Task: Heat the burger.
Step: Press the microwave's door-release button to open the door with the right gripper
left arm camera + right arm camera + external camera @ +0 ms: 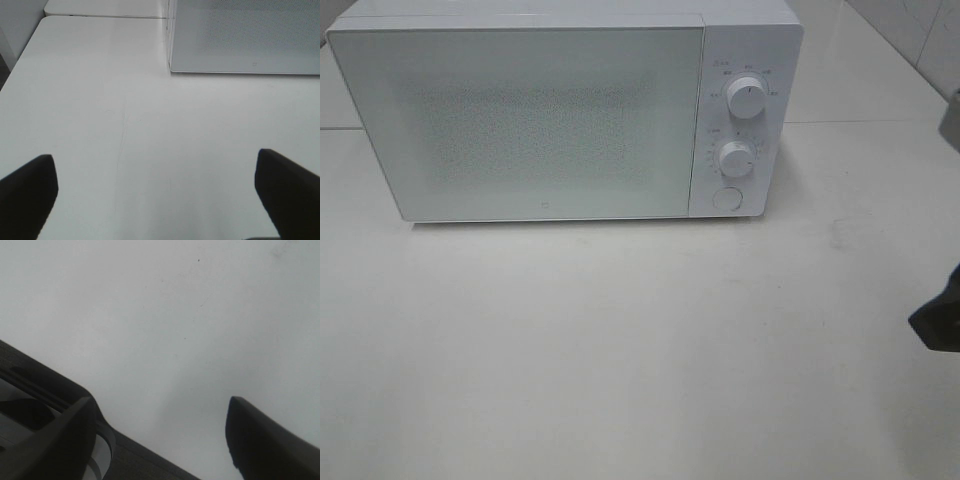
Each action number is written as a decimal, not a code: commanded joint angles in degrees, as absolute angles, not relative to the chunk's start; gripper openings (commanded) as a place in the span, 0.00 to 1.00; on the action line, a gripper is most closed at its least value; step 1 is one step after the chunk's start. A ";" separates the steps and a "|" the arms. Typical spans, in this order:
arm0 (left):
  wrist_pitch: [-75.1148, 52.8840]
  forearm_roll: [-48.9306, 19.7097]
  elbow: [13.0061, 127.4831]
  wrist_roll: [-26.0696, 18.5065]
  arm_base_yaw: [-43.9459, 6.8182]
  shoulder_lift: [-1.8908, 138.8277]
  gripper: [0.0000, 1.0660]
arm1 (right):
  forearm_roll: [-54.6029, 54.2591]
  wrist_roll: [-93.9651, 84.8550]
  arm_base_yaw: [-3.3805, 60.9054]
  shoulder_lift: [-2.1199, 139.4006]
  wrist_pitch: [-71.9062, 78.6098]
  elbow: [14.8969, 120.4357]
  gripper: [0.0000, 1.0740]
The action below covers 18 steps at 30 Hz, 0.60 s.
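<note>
Three views, and in none do you find the burger: it is either behind the shut, frosted door [530,125] of the microwave [745,35] or outside all frames, and you cannot tell which. The microwave fills the upper half of the high view. Its control panel at upper right carries an upper dial [747,98], a lower dial [736,158] and a round button [727,198] beneath them. The dial markings are too small to read. The white table [620,360] takes up the lower half.

The left gripper [155,172] hangs low over the table facing the door's corner, its fingers spread wide with nothing between them. The right gripper [160,415] has its fingers apart over the table, also holding nothing. A dark shape [942,312] at the right edge of the high view is probably that arm.

Judged step: the arms stand off and the microwave is closed. If the burger is inside, your next move is a fine pinch-and-turn on a dial. If not, press the button to release the door.
</note>
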<state>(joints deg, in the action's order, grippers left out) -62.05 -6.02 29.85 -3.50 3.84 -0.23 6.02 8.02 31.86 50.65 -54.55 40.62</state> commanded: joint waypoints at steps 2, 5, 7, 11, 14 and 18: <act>-61.42 -6.25 29.62 -3.27 3.84 -1.15 0.94 | 6.19 6.88 31.74 45.95 -58.27 40.85 0.66; -61.42 -6.25 29.62 -3.27 3.84 -1.15 0.94 | 6.19 6.88 31.63 39.42 -59.76 40.85 0.66; -61.42 -6.25 29.62 -3.27 3.84 -1.15 0.94 | 6.13 6.93 31.63 36.50 -59.87 40.85 0.66; -61.42 -6.25 29.62 -3.27 3.84 -1.15 0.94 | 6.13 6.93 31.63 32.26 -59.93 40.74 0.66; -61.42 -6.25 29.62 -3.27 3.84 -1.15 0.94 | 5.79 6.93 29.56 28.88 -59.64 38.73 0.66; -61.42 -6.25 29.62 -3.27 3.84 -1.15 0.94 | 5.79 6.93 23.32 22.46 -58.61 33.46 0.66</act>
<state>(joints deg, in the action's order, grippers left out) -62.05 -6.02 29.85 -3.50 3.84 -0.23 5.61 7.96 25.38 24.69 -59.36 35.12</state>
